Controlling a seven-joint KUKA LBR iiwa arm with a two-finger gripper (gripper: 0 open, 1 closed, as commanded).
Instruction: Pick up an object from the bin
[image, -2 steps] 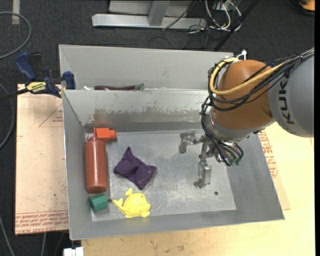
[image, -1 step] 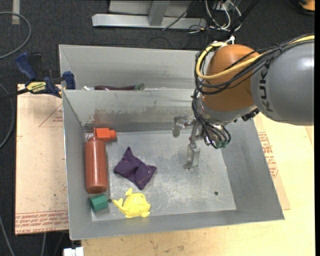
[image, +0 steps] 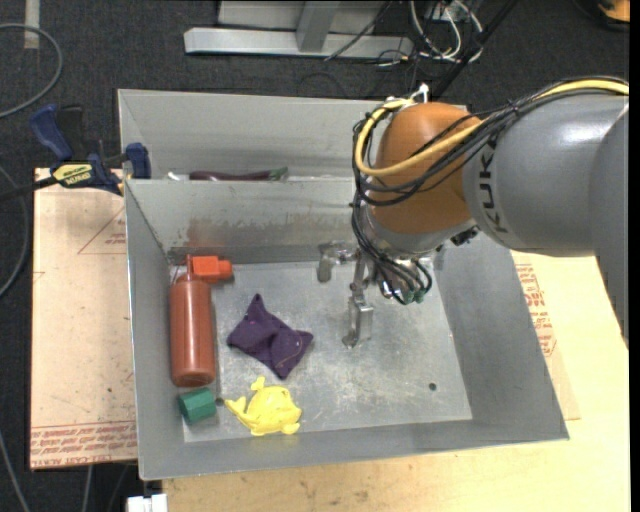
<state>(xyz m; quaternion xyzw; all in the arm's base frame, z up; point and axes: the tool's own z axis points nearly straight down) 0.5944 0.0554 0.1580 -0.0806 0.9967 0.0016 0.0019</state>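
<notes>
Crumpled purple pouch (image: 268, 337) lies near spread jaws.

The grey arm (image: 560, 170) is cut off by the right edge. Its orange cover (image: 425, 165) and the looped cables (image: 368, 135) hide the upper part of the claw (image: 345, 300). They also hide a stretch of the back wall and floor of the bin (image: 150, 300) behind them. Along the top of the back wall runs a dark red streak (image: 230, 175), too thin to tell whether it is a thing or a reflection. A dark speck (image: 432, 386) on the floor towards the right is too small to name. The yellow thing (image: 265, 410) near the front wall is a moulded toy, shaped like an animal.
</notes>
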